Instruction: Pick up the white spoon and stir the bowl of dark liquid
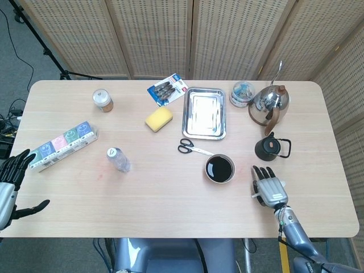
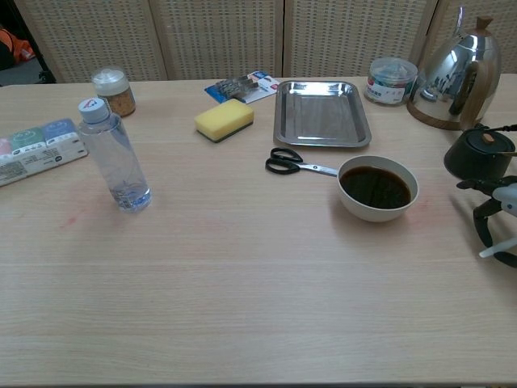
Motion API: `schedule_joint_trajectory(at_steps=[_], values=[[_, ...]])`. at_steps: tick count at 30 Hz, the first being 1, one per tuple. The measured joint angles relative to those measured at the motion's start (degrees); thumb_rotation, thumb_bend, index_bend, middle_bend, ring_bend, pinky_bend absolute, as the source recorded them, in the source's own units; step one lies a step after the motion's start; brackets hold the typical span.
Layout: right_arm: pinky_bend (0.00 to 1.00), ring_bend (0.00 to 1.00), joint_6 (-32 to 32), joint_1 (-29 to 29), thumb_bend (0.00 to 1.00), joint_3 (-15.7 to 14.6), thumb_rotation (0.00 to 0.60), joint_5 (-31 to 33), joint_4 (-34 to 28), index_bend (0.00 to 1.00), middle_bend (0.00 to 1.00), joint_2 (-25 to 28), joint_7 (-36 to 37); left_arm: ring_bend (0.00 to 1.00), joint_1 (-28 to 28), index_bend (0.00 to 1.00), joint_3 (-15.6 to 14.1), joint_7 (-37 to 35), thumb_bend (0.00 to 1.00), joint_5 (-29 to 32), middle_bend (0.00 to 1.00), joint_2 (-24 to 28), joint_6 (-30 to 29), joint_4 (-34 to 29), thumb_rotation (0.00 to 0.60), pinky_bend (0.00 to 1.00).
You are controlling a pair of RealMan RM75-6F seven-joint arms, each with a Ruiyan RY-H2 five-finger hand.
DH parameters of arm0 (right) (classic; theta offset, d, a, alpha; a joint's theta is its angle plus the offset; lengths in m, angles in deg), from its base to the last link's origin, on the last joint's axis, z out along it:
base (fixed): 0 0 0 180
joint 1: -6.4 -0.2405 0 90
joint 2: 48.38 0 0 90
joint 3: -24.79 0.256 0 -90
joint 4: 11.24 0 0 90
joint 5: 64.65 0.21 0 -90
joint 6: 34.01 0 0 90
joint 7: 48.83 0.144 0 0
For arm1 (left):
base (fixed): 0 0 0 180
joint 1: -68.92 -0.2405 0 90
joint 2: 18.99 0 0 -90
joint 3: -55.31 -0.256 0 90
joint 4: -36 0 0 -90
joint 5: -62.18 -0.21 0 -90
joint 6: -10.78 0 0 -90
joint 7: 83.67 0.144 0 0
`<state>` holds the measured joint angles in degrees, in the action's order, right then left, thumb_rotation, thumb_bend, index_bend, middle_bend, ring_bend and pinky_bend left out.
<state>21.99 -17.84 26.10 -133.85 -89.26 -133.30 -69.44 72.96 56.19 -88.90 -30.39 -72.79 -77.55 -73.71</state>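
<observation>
- The right hand (image 1: 269,189) sits palm down over the table, just right of the white bowl of dark liquid (image 1: 220,168), its dark fingers (image 1: 263,172) spread and pointing toward the far edge.
- In the chest view only the tips of that hand show at the right border, and a thin white bar, most likely the white spoon (image 2: 494,250), slants beneath them. It looks gripped from above, but whether the fingers actually pinch it cannot be told.
- From overhead the spoon's ends stick out on both sides of the palm.
- A small black teapot (image 1: 269,148) stands just beyond the fingertips, apart from them.
- The left hand (image 1: 10,185) hangs off the near left table corner, fingers spread, holding nothing.
- Step in hand, by judgement: picking up the spoon; stirring has not begun.
- The next move calls for securing the handle, lifting, then carrying it thumb-side toward the bowl and dipping without nudging the rim or teapot.
</observation>
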Motion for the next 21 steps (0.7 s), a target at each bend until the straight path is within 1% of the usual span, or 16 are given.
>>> schedule_joint_trajectory(at_steps=[5,9,13,18,21], values=[[0.00,0.00,1.66,0.77,0.44,0.36,0.600,-1.53,-4.20,0.56,0.00,2.77,3.95,0.00,0.00,0.00,-0.07,0.12,0.00,-0.06,0.00,-0.02,0.07,-0.07,0.600,0.00],[0.00,0.00,2.15,1.10,0.44,1.10,0.600,-2.44,-8.68,0.56,0.00,5.74,8.79,0.00,0.04,0.00,-0.14,0.14,0.00,-0.16,0.00,0.00,0.17,-0.15,0.600,0.00],[0.00,0.00,2.50,1.22,0.45,2.12,0.600,-3.86,-13.60,0.56,0.00,9.52,14.31,0.00,0.03,0.00,-0.16,0.14,0.00,-0.25,0.00,0.02,0.13,-0.17,0.600,0.00],[0.00,0.00,2.35,0.94,0.45,3.56,0.600,-4.53,-17.24,0.56,0.00,12.49,18.87,0.00,0.04,0.00,-0.23,0.03,0.00,-0.35,0.00,0.05,0.17,-0.16,0.600,0.00],[0.00,0.00,1.73,0.25,0.45,5.13,0.600,-4.20,-19.18,0.56,0.00,13.86,21.84,0.00,0.01,0.00,-0.33,-0.11,0.00,-0.60,0.00,0.09,0.11,-0.13,0.600,0.00]])
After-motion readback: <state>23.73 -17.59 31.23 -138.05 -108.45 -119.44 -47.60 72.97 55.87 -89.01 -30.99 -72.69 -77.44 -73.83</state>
